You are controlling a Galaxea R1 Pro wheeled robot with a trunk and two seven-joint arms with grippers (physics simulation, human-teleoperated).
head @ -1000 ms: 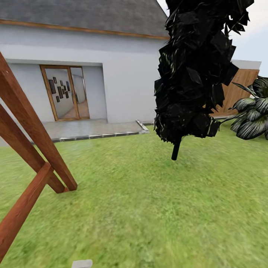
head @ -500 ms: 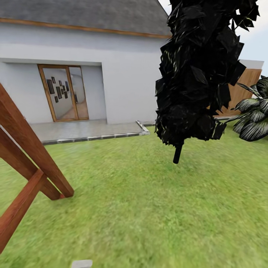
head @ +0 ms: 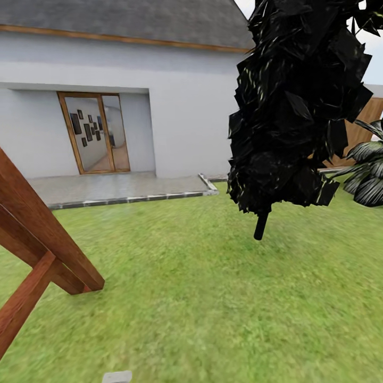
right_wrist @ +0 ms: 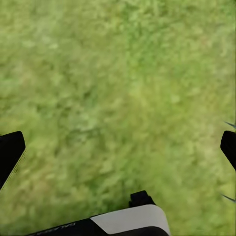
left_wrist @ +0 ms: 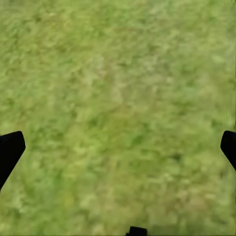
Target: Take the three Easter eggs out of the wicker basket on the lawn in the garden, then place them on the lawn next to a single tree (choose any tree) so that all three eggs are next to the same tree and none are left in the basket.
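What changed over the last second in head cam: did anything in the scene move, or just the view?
Only the view moved. The black-leaved tree slid right and looms larger, and the wooden frame slid left and down, so the camera shifted, apparently advancing. Nothing was grasped or released. Both wrist views show bare lawn between wide-apart fingers: left gripper and right gripper are open and empty. House and glass door stand unchanged.

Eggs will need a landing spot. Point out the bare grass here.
The lawn lies bare between the wooden frame and the black tree, back to the patio. Crowded at the palm. Grass under both open grippers, left and right.
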